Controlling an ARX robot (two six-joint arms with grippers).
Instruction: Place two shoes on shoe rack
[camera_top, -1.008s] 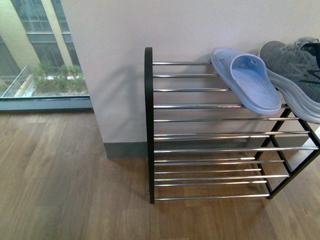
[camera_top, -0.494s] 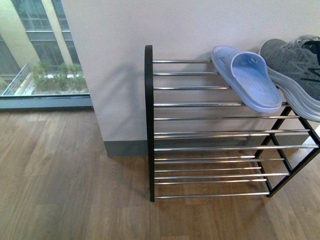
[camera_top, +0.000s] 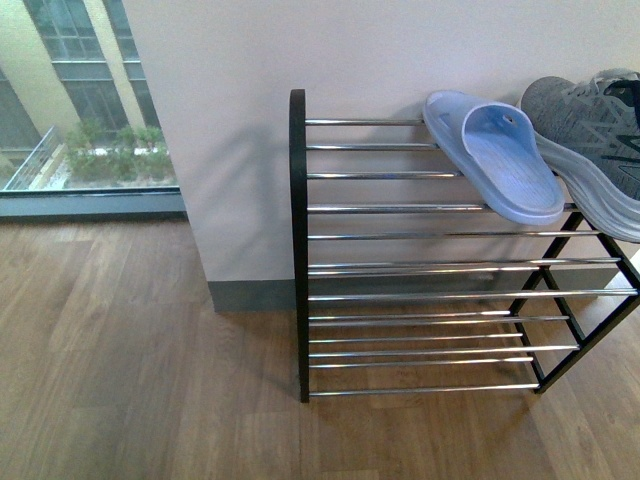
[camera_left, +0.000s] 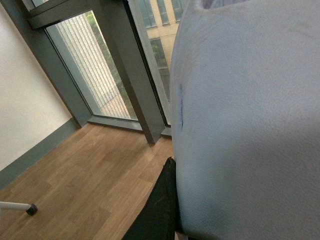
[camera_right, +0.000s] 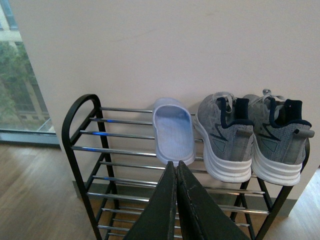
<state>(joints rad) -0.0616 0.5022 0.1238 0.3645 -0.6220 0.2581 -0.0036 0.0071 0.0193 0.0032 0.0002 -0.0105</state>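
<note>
On the top shelf: you see one pale-blue slide (camera_right: 173, 130) beside two grey sneakers (camera_right: 223, 137), all resting on the shoe rack (camera_top: 400, 208).
Left gripper: one black finger in sight; a pale-blue slab (camera_left: 250, 120), likely the second slide, fills its camera, so you cannot tell whether it is gripped.
Right gripper (camera_right: 176, 172): fingers pressed together, holding nothing.
Handling: rubber slide looks light, bendy, slick on rods; take it by the strap.
</note>
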